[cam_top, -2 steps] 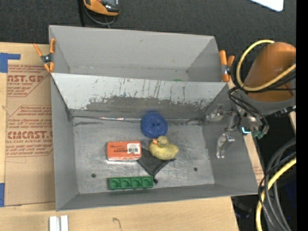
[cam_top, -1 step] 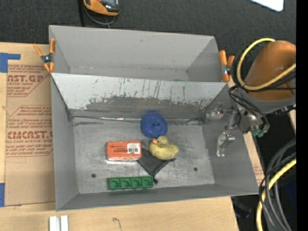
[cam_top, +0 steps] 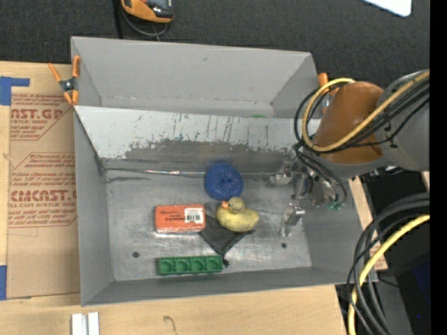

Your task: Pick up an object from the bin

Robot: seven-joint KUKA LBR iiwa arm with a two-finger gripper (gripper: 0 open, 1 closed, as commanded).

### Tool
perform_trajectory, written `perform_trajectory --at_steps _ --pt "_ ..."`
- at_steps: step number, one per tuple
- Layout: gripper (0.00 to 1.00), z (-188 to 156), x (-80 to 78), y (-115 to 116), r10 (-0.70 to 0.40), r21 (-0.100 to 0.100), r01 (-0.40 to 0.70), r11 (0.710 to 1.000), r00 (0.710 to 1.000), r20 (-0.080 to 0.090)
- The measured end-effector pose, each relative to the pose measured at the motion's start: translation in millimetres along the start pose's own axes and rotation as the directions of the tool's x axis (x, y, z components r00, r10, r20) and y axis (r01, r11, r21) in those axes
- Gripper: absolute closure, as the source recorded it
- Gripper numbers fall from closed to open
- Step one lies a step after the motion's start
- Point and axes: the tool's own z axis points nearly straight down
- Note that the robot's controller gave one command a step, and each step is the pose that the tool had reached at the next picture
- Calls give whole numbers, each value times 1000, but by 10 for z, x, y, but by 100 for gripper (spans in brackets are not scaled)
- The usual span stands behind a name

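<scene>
While the arm reaches in from the right, the gripper (cam_top: 284, 204) hangs low over the right part of the grey metal bin (cam_top: 188, 68), above bare floor. Its two metal fingers (cam_top: 293, 216) stand apart, the jaws released, one nearer the back wall and one nearer the front. Nothing shows between them, and they touch none of the loose things.

The nearest thing is a yellow rubber duck (cam_top: 237, 216), just to the gripper's left, near the middle of the floor. It rests partly on a flat black piece (cam_top: 219, 242) that sticks out below it toward the front. Behind the duck, close to the back wall, lies a blue round ball (cam_top: 223, 180) with a rough surface. It sits near the duck, though whether the two touch cannot be told. To the duck's left lies an orange box with a white label (cam_top: 180, 219), flat on the floor. Along the front wall a green strip of joined blocks (cam_top: 190, 264) lies lengthwise, its right end just beside the black piece.
</scene>
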Motion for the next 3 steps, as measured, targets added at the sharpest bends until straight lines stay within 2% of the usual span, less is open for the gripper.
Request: perform_trajectory --at_steps 1,2,3 --pt "0 28 208 311 -68 -1 68 998 998 -12" --pt "0 -58 164 605 30 -1 -30 1000 1000 -5" --pt "0 438 235 710 152 -1 -152 988 988 -4"
